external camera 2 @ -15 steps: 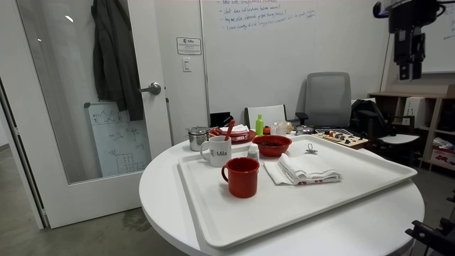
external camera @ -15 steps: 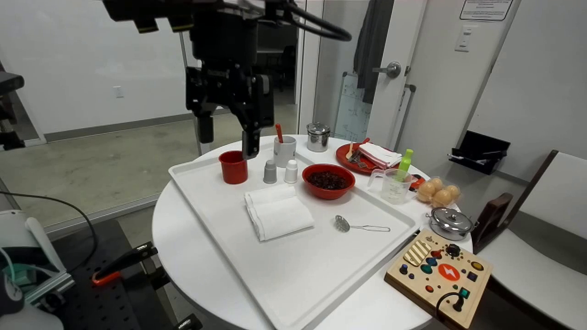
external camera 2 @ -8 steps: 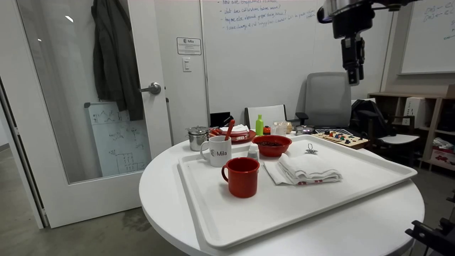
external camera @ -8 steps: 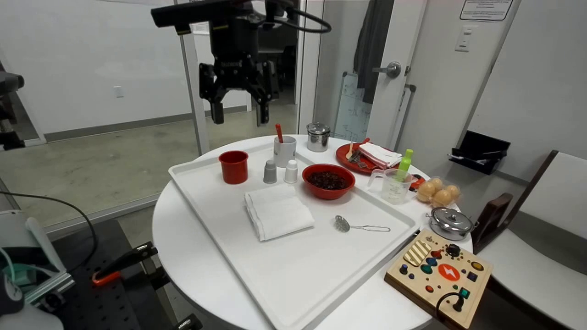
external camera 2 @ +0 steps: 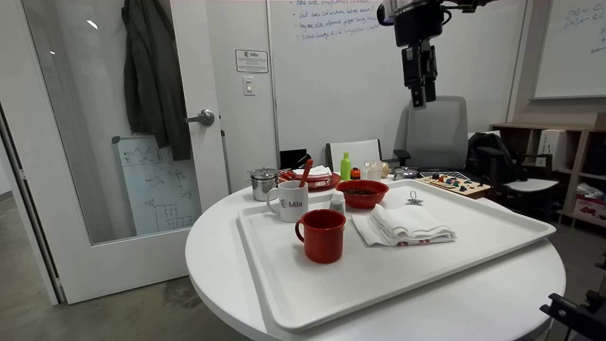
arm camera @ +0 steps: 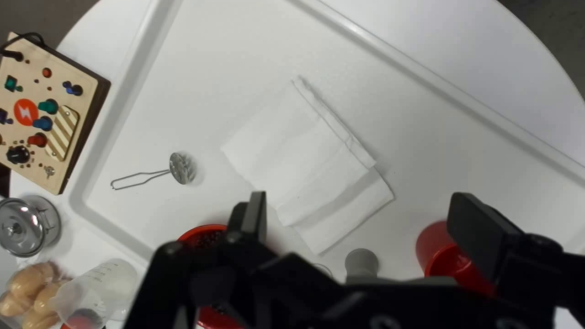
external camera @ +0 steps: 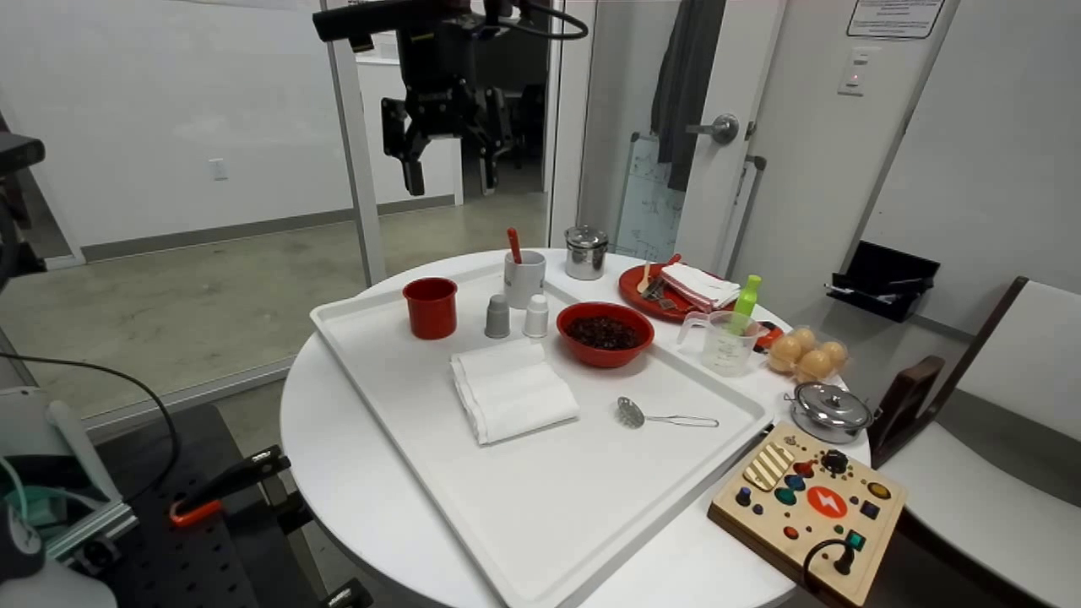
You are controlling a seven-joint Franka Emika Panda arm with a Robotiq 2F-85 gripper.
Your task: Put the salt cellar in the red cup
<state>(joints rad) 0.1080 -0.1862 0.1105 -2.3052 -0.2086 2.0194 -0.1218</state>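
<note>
The salt cellar, a small grey shaker (external camera: 497, 317), stands upright on the white tray (external camera: 540, 523). It shows in an exterior view (external camera 2: 337, 204) behind the red cup, and in the wrist view (arm camera: 361, 263), its near part hidden by the gripper body. The red cup (external camera: 431, 311) stands upright beside it, also in an exterior view (external camera 2: 324, 239) with its handle, and partly behind a finger in the wrist view (arm camera: 432, 246). My gripper (external camera: 452, 186) is open and empty, high above the table, pointing down; it also shows in an exterior view (external camera 2: 424, 100) and the wrist view (arm camera: 358, 198).
A white shaker (external camera: 536, 317) stands close to the grey one. A white mug (external camera: 524, 280) with a red utensil is behind them. A shallow red bowl (external camera: 605, 335), a folded white cloth (external camera: 513, 391) and a small strainer (external camera: 630, 412) are on the tray.
My gripper has moved left in an exterior view, in over the tray side. It appears higher and smaller in an exterior view. It stays open. The tray's objects have not moved.
</note>
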